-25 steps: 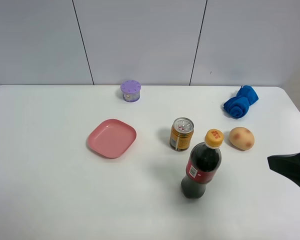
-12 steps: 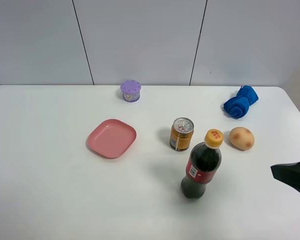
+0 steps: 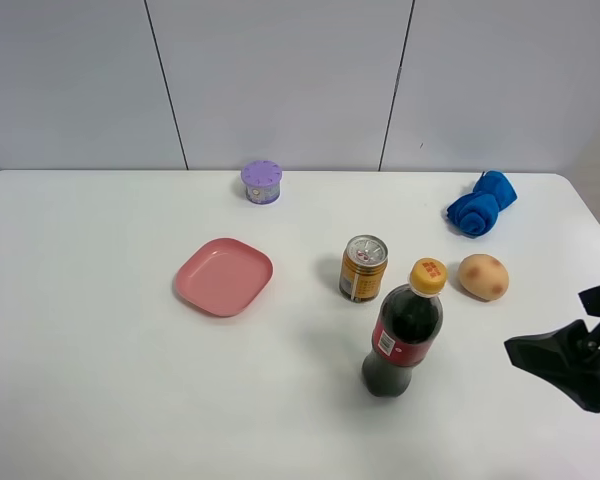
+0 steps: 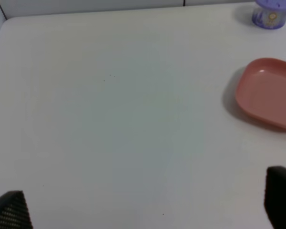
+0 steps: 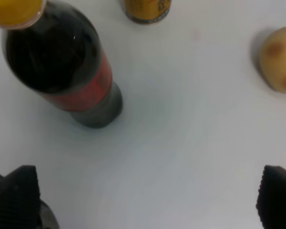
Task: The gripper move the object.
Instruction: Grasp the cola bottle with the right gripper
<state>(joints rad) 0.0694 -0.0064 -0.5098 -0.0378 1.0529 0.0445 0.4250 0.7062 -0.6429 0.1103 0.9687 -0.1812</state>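
Note:
The tall cola bottle (image 3: 404, 330) with a red label and orange-yellow cap stands upright on the white table, front of centre. It also shows in the right wrist view (image 5: 62, 62). My right gripper (image 3: 558, 338) is at the right edge of the table, to the right of the bottle and apart from it. Its fingers (image 5: 19, 195) stand wide apart and empty in the right wrist view (image 5: 148, 200). My left gripper (image 4: 143, 205) is open and empty over bare table. It is out of the exterior view.
A gold drink can (image 3: 363, 268) stands just behind the bottle. A tan potato-like object (image 3: 483, 276) lies to the right of the can. A blue cloth (image 3: 480, 203) is at the back right. A pink plate (image 3: 223, 275) and a purple container (image 3: 262, 182) are further left.
My right gripper has moved left, further into the exterior view and nearer the bottle. The bottle and the other objects have not moved.

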